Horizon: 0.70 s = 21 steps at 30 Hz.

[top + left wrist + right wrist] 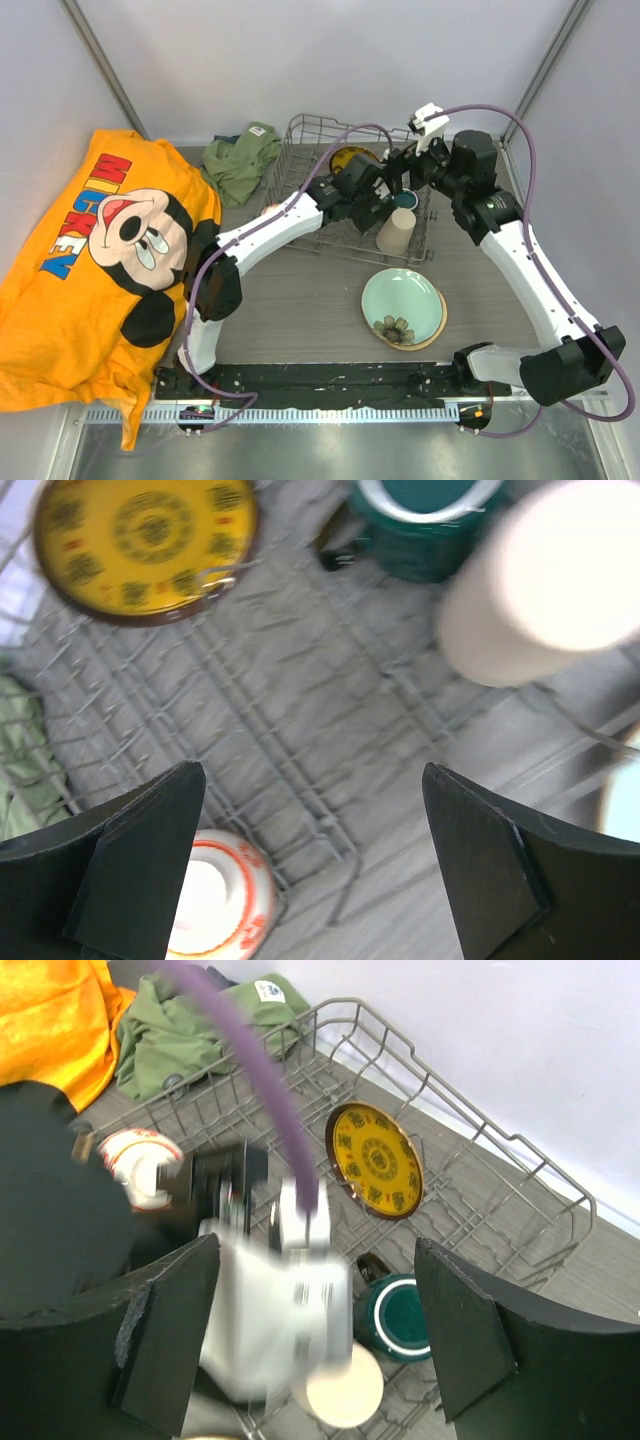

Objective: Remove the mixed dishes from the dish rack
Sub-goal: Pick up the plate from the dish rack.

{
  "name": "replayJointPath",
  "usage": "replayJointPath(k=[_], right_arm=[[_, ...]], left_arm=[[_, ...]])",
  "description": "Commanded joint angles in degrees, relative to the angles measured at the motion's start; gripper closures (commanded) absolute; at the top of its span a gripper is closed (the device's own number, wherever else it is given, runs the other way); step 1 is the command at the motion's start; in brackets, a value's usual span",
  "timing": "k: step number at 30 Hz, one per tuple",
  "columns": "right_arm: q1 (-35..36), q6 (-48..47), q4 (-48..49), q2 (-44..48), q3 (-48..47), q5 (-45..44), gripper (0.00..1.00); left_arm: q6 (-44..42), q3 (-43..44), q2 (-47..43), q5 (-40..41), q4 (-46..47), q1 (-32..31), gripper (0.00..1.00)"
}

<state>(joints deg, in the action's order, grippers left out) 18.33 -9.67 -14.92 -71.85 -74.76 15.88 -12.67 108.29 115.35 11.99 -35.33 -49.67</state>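
Observation:
The grey wire dish rack [312, 135] stands at the back middle. In it a small yellow patterned plate [352, 158] leans upright, with a dark teal mug [404, 200] and a beige cup [396, 230] at its right end. A small white and red-orange bowl [270, 210] sits at the rack's front left corner, partly hidden by my left arm. It is inside. A pale green plate [402, 300] lies on a cream plate [438, 322] on the table in front. My left gripper [383, 205] is open and empty over the rack floor [300, 730]. My right gripper [398, 172] is open and empty above it.
A green cloth [240, 160] lies left of the rack. A large orange Mickey shirt [90, 260] covers the table's left side. In the right wrist view the left arm's blurred wrist [280, 1300] sits between my right fingers, over the rack.

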Motion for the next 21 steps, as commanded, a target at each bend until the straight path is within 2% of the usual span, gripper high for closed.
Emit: replayJointPath(k=[1, 6, 11, 21], right_arm=[[0.83, -1.67, -2.4, 3.04, -0.47, -0.23, 0.16], [0.75, -1.93, -2.57, 2.25, -1.52, -1.99, 0.16], [-0.04, -4.56, -1.0, -1.79, -4.42, -7.35, 0.17], [-3.73, -7.38, 1.73, -23.05, -17.42, -7.88, 0.17]], left_arm=[[0.71, -1.32, -1.62, 0.14, 3.86, 4.93, 0.05], [0.71, -5.27, -3.9, -0.91, 5.53, 7.22, 0.04], [0.98, -8.79, -6.89, -1.44, 6.68, 10.2, 0.04], [1.94, -17.05, -15.5, -3.2, 8.52, 16.0, 0.04]])
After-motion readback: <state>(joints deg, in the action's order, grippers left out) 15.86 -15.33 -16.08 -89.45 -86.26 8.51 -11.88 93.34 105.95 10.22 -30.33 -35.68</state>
